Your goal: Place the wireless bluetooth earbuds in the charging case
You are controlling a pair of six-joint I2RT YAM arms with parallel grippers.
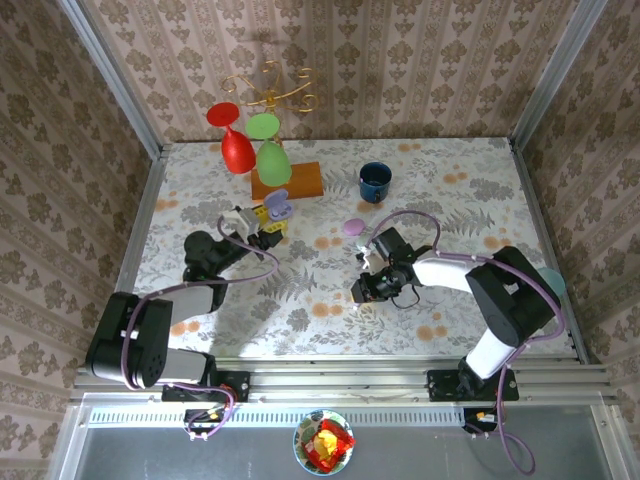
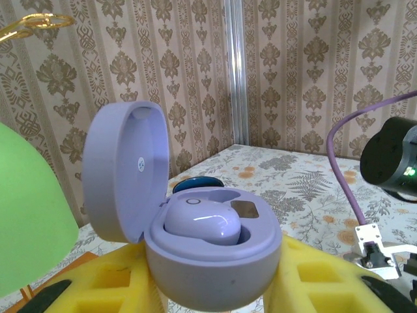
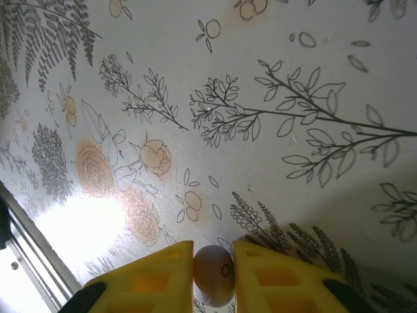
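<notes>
Earbuds, two: lilac earbud (image 2: 202, 222) in left pincer's (image 2: 215, 293) clamped case (image 2: 215, 261), lilac earbud (image 3: 214, 275) in right pincer's (image 3: 213, 253) grip.

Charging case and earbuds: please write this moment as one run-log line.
left gripper: shut on open lilac charging case | seated earbud: one, in case | right gripper: shut on second earbud

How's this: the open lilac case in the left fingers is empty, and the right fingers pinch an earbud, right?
No: the lilac case in the left fingers is open but holds a seated earbud, as the left wrist view shows. The right fingers do pinch a second earbud.
</notes>
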